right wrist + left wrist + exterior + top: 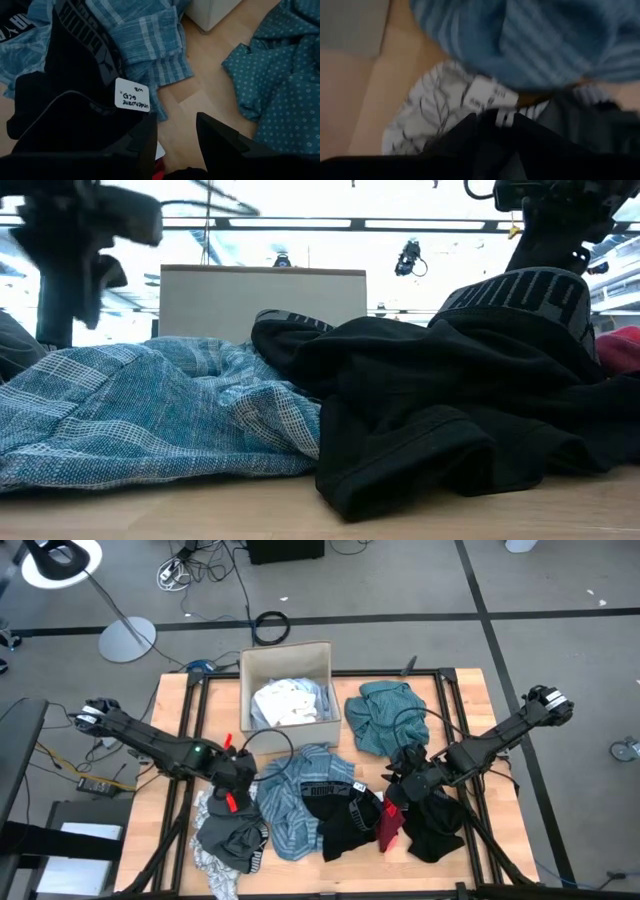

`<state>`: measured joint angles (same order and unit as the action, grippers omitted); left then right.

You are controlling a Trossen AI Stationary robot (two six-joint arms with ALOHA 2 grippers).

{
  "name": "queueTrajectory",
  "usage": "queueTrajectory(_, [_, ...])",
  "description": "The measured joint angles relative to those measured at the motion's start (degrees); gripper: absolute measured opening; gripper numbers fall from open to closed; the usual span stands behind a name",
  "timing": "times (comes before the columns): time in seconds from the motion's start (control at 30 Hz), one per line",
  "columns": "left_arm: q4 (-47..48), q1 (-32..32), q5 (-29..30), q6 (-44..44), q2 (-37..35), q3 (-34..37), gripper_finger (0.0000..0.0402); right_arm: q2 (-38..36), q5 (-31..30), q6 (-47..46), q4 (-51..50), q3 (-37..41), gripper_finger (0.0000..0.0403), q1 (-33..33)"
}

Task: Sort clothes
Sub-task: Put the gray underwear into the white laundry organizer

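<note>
The clothes lie in a heap on the wooden table (170, 720): a blue-striped shirt (295, 795), black pieces (345, 818) (435, 825), a red piece (390, 827), a grey piece (235, 835) and a white-grey patterned piece (215, 865). A teal shirt (385, 715) lies apart, farther back. My left gripper (237, 780) hangs open, pointing steeply down over the grey and patterned pieces (435, 115), with nothing between its fingers. My right gripper (175, 135) slants down, open, over bare wood. A black piece with a white tag (131, 95) lies beside one of its fingers.
A tan cardboard box (288, 658) holding white and light blue cloth stands at the table's far middle. Black frame rails (195, 690) run along the table's sides. Bare wood shows at the far left and far right corners.
</note>
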<state>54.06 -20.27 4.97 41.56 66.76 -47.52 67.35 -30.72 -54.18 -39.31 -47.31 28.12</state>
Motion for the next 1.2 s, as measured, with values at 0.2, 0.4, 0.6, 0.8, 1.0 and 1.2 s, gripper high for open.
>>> queueTrajectory(0.2, [1.2,0.4,-0.2,0.7,0.3,3.3,0.0135,0.0,0.0,0.3,0.4,0.0,0.0137,0.0])
queueTrajectory(0.4, [1.2,0.4,-0.2,0.9,0.3,6.3,0.0125,0.0,0.1,0.3,0.6,0.0,0.0137,0.0])
queueTrajectory(0.6, [0.7,0.4,-1.2,2.6,0.3,6.5,0.0039,0.0,0.1,0.3,0.7,0.0,0.0137,0.0])
queueTrajectory(0.8, [0.8,0.4,-1.7,0.1,0.3,-0.4,0.0006,0.0,0.1,0.3,0.7,0.0,0.0137,0.0])
queueTrajectory(1.0, [2.1,0.4,3.7,-7.4,0.3,-14.2,0.0002,0.0,0.1,0.4,0.7,0.0,0.0137,0.0])
queueTrajectory(1.2, [1.0,1.3,12.5,-17.3,0.3,-28.1,0.0001,0.0,0.1,0.4,0.7,0.0,0.0137,0.0])
